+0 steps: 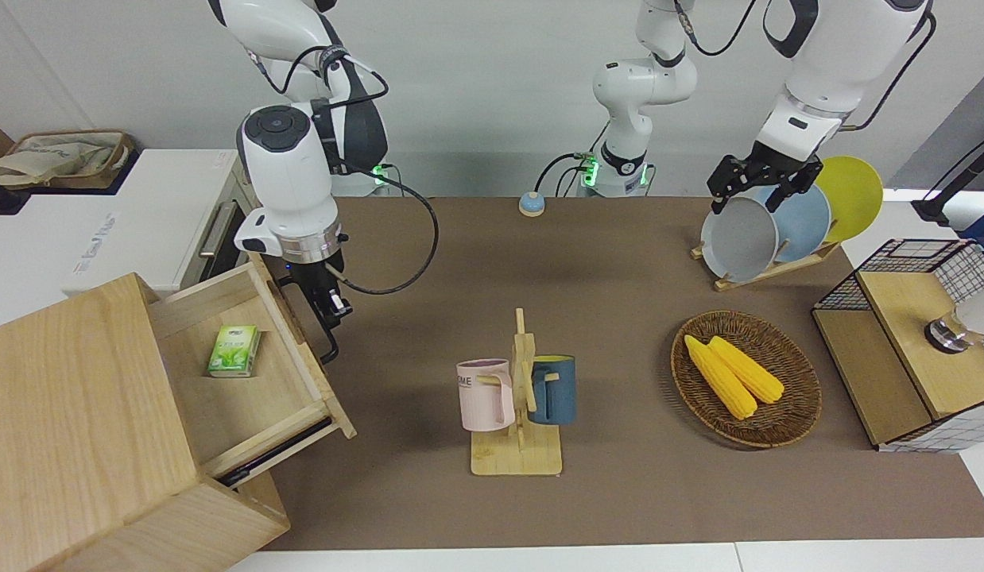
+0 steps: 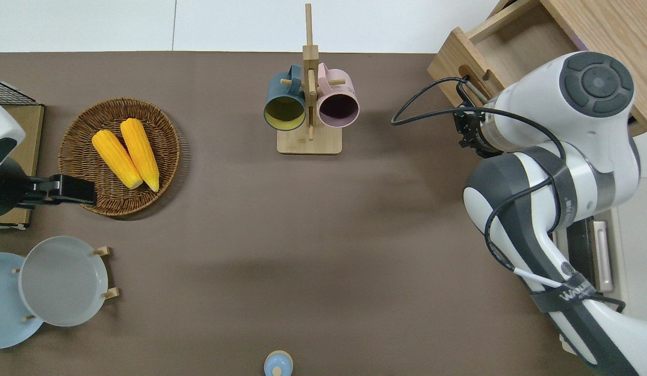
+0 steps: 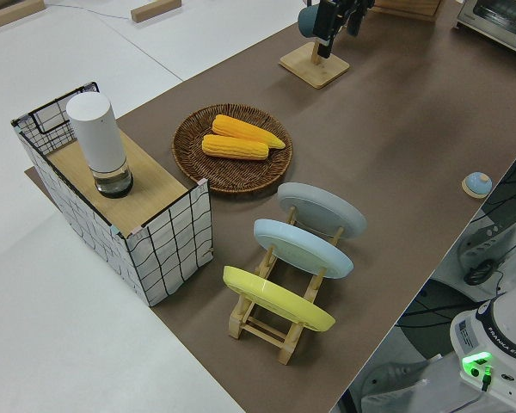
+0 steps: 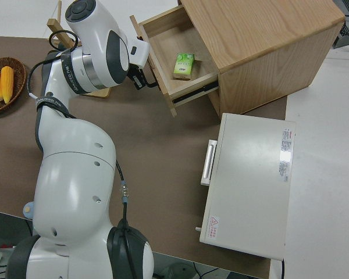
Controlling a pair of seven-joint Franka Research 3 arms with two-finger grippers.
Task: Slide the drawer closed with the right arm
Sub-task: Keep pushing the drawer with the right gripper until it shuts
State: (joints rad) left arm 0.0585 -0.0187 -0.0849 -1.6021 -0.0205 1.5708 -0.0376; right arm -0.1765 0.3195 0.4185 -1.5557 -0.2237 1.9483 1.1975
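Most of the job is left: the drawer (image 1: 246, 373) hangs well out of its big pale-wood cabinet (image 1: 71, 429) at the right arm's end of the table, nothing pushed home yet. Right gripper (image 1: 323, 311) sits right at the drawer front, by the black loop handle (image 1: 327, 338), so contact looks made or a moment away; whether its fingers are spread or pinched I cannot tell, the wrist hides them. Left arm is parked. Look at the drawer itself: wide, shallow, pale wood, with a small green carton (image 1: 234, 350) lying on its floor and a dark runner showing under the side. My call: one steady shove toward the cabinet would finish it, squarely so it doesn't jam.
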